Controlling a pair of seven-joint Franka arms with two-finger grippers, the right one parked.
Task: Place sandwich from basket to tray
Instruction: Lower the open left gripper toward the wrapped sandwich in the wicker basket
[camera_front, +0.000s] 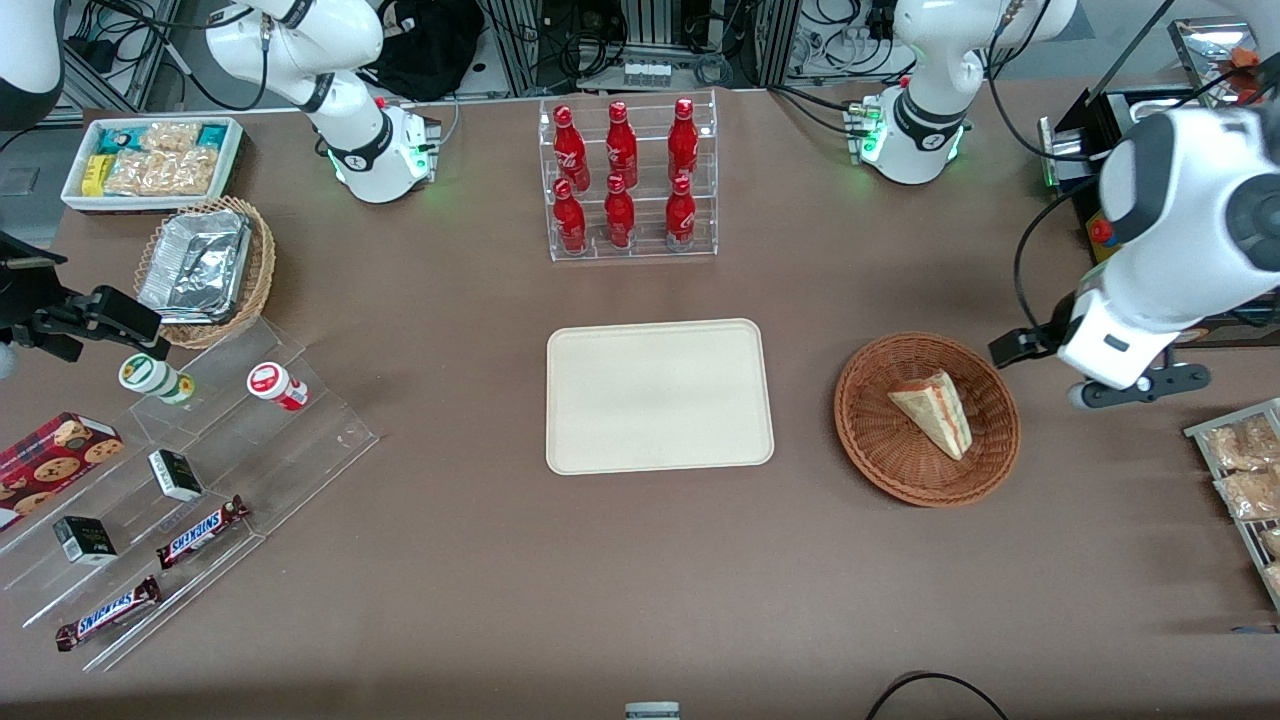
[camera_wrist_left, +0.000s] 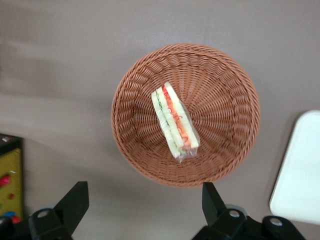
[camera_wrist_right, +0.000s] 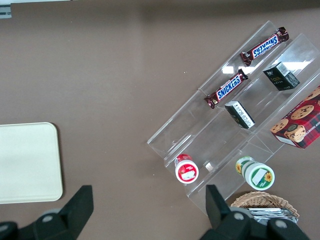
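Lying in basket (camera_front: 925, 420), mid-right of front frame, sandwich (camera_front: 933, 412) looks light, soft, film-wrapped, prob. slippery. Gripper (camera_wrist_left: 145, 200) hovers above basket edge w/ fingers wide, empty. Best pinch across flat bread faces, gently. Tray (camera_front: 659, 395) sits center.

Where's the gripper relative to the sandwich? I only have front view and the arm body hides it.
Observer: In the left wrist view the gripper is open, held above the table just outside the basket, fingers empty.
Operator: Sandwich lying flat?
Observer: No, the sandwich rests with its filling edge up: green and red-orange layers face the wrist camera, and it looks wrapped in clear film.
Operator: Tray clear?
Observer: The right wrist view shows the corner of the tray bare; the front view shows nothing on it either.
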